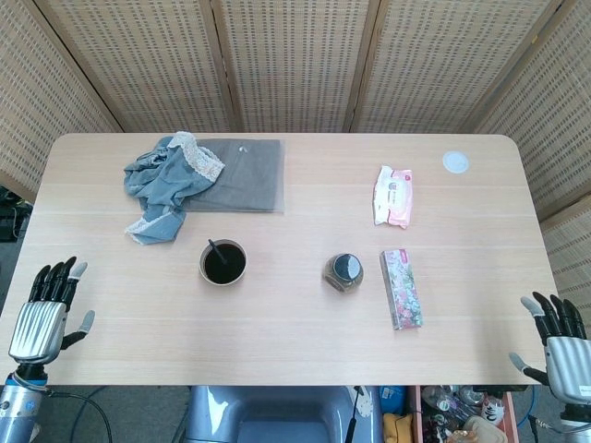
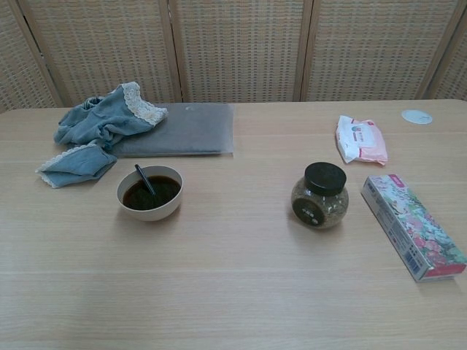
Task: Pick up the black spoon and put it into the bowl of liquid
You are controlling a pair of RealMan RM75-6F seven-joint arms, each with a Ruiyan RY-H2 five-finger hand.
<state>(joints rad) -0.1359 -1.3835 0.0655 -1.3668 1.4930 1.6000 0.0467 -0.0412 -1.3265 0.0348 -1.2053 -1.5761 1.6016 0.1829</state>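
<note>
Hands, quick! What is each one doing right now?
Left hand: open, holding nothing, at the table's edge.
Right hand: open, holding nothing, off the table.

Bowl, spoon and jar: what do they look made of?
Bowl: pale, smooth, faintly glossy, probably ceramic or melamine. Black spoon: matte black, likely plastic, standing in the dark liquid. Jar: clear and shiny, glass or plastic, its speckled contents visible, with a black lid.

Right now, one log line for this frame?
spoon: in bowl | left hand: open, off table edge | right hand: open, off table | task: looks done
</note>
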